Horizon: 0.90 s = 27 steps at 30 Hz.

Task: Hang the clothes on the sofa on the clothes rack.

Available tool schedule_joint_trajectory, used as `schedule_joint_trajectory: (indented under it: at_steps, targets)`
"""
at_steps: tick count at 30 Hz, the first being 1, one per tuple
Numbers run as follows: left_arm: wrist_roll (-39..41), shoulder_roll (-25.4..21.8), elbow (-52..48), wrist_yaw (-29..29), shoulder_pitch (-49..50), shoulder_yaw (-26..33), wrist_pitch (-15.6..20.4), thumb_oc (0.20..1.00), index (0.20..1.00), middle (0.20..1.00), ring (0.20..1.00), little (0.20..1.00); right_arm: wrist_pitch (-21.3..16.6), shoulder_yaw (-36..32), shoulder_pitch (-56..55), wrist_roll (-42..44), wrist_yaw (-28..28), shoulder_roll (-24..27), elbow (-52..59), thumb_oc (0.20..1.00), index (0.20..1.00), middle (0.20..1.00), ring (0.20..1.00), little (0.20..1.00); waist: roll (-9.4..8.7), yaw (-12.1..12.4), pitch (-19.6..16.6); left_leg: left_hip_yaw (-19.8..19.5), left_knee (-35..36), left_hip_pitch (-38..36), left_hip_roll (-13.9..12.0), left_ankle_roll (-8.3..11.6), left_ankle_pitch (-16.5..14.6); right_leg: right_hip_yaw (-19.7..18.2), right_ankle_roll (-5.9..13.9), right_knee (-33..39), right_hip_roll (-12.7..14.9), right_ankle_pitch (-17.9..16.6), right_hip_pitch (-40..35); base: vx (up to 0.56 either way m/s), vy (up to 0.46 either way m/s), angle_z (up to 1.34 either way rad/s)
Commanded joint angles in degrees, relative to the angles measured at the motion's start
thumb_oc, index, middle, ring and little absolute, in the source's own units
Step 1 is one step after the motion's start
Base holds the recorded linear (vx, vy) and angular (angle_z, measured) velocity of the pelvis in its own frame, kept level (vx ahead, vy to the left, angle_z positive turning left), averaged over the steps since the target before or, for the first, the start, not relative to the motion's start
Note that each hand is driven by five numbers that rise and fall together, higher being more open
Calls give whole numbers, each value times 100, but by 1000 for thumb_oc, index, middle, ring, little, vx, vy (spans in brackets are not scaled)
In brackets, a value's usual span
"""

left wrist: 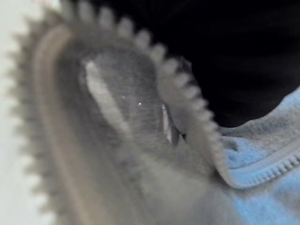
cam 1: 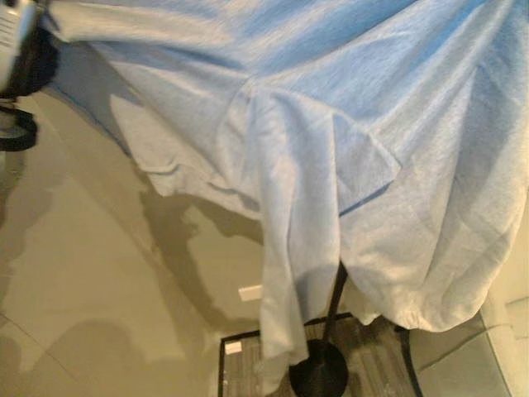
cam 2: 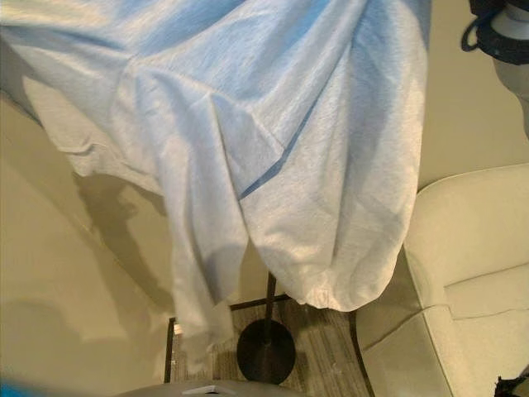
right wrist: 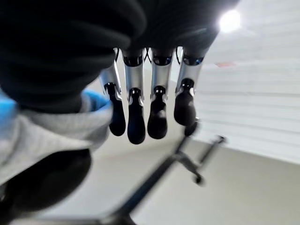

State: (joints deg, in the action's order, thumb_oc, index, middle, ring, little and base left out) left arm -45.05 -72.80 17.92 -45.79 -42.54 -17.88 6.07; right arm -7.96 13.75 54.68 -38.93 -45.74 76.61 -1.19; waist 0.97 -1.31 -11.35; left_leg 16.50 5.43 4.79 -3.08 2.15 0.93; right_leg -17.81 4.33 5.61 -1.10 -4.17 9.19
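A light blue-grey zip-up garment is held up high and spread wide, its folds hanging down over the clothes rack. Below it show the rack's black pole and round black base. My right hand has its fingers bent down and its thumb beneath, with an edge of the garment pinched by the thumb. My left hand is pressed close against the garment's zipper and cloth, which cover what lies past the dark cover. A black bar of the rack runs past the right hand.
A cream sofa stands at the right. The rack's base rests on a striped grey rug with a dark border. A small white piece is on the beige wall just beyond the rug's far edge.
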Motion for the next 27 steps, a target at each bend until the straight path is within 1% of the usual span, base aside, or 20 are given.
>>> schedule_joint_trajectory:
  at_steps: [1, 3, 7, 11, 15, 18, 19, 22, 25, 27]
  targets:
    - [348, 139, 580, 203, -971, -277, -49, 200, 200, 200, 200, 200, 291, -488, -344, 581, 38, 228, -699, 200, 200, 200, 200, 200, -85, 2, 154, 22, -43, -30, -280, 314, -192, 216, 763, -192, 666, 538, -351, 30, -12, -10]
    - [312, 349, 559, 244, -1217, -592, -15, 200, 200, 200, 200, 200, 260, -652, -586, 667, 63, 186, -692, 200, 200, 200, 200, 200, -112, -43, 176, 39, -43, -33, -288, 312, -194, 174, 764, -194, 666, 526, -335, 28, -9, -8]
    - [153, 598, 583, 249, -1497, -1010, -1, 200, 200, 200, 200, 200, 220, -874, -889, 695, 40, 84, -602, 200, 200, 200, 200, 200, -142, -82, 173, 71, -43, -34, -306, 314, -199, 137, 765, -187, 661, 512, -303, 38, -8, -4]
    - [209, 815, 663, 241, -1709, -1187, -23, 200, 200, 200, 200, 200, 218, -901, -848, 711, 16, 69, -527, 200, 200, 200, 200, 200, -189, -91, 173, 116, -43, -35, -317, 329, -206, 104, 761, -184, 641, 503, -271, 40, -7, -2]
    - [282, 902, 669, 235, -1624, -1068, -39, 200, 200, 200, 200, 200, 219, -988, -882, 817, -32, -21, -521, 200, 200, 200, 200, 200, -207, -102, 178, 139, -43, -31, -332, 335, -214, 71, 754, -165, 626, 496, -266, 24, -1, -1]
    - [426, 1051, 645, 233, -1275, -733, -30, 200, 200, 200, 200, 200, 218, -1278, -1308, 886, -21, -332, -470, 200, 200, 200, 200, 200, -221, -118, 224, 153, -43, -33, -347, 334, -223, 60, 737, -160, 613, 508, -257, 30, -5, -6]
    - [443, 1122, 607, 241, -1044, -565, -21, 200, 200, 200, 200, 200, 213, -1519, -1734, 890, -6, -557, -429, 200, 200, 200, 200, 200, -219, -124, 234, 158, -43, -40, -351, 334, -229, 63, 726, -162, 610, 515, -255, 34, -10, -3]
    - [478, 1264, 568, 270, -690, -373, 10, 200, 200, 200, 200, 200, 197, -1845, -2404, 908, 64, -962, -372, 200, 200, 200, 200, 200, -236, -115, 240, 160, -43, -45, -360, 329, -230, 67, 710, -164, 601, 519, -248, 12, -3, -1]
    - [563, 1424, 615, 270, -412, -235, 40, 200, 200, 200, 200, 200, 142, -1926, -2928, 1006, 151, -1325, -607, 200, 200, 200, 200, 200, -247, -90, 262, 148, -43, -51, -364, 321, -232, 77, 690, -165, 597, 528, -246, 0, 0, 0]
    - [606, 1474, 667, 286, -278, -175, 49, 200, 200, 200, 200, 200, 121, -1942, -3097, 1042, 190, -1398, -742, 200, 200, 200, 200, 200, -247, -79, 264, 147, -43, -57, -363, 318, -233, 75, 687, -168, 594, 533, -245, 0, 0, 0]
